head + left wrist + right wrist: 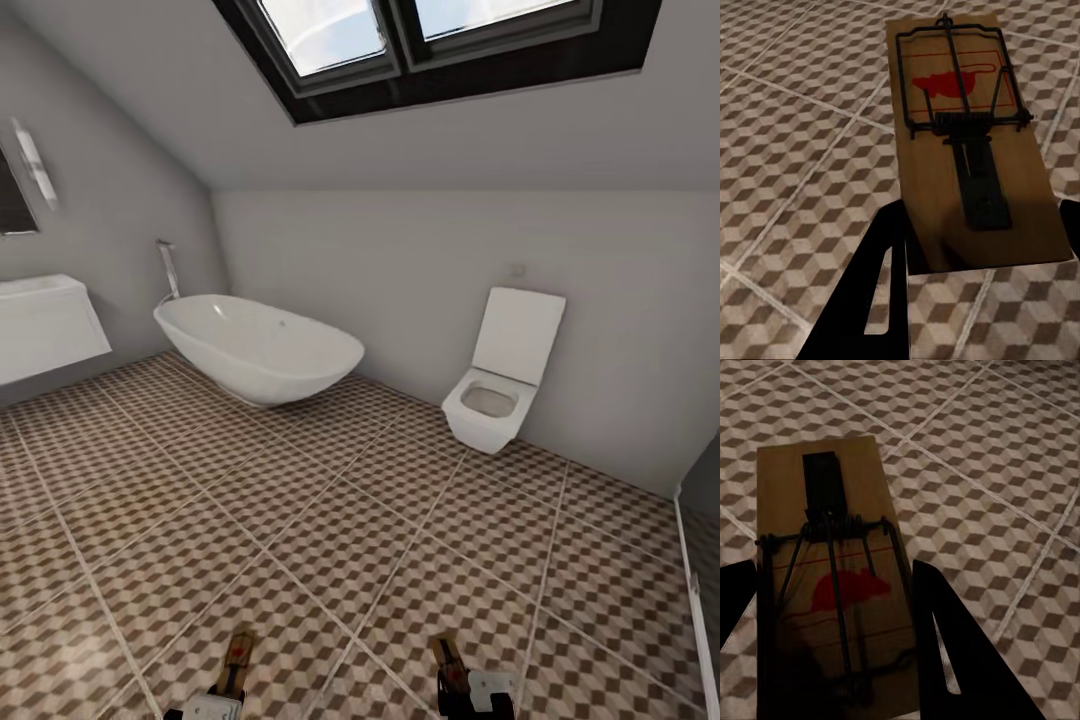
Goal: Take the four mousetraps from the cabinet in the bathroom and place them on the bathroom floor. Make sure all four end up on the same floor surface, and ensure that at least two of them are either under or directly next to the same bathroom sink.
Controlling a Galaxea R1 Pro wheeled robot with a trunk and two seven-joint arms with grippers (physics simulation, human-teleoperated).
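Each of my grippers holds a mousetrap above the bathroom floor [330, 520]. My left gripper [215, 705] is shut on one mousetrap [238, 655], a brown board with black wire and a red mark [945, 84]. In the left wrist view the board [937, 187] sticks out forward between the black fingers [881, 285]. The right gripper [470, 695] is shut on a second mousetrap [447, 655], which the right wrist view shows as a board [832, 585] between the fingers [945, 622]. A white wall-hung sink [30, 287] is at the far left. The cabinet is out of view.
A white oval bathtub [258, 350] stands at the back left with a tall tap [168, 268]. A white toilet [500, 380] hangs on the back wall at the right. A dark edge [700, 560] runs along the right side. Patterned tiles stretch between me and these fixtures.
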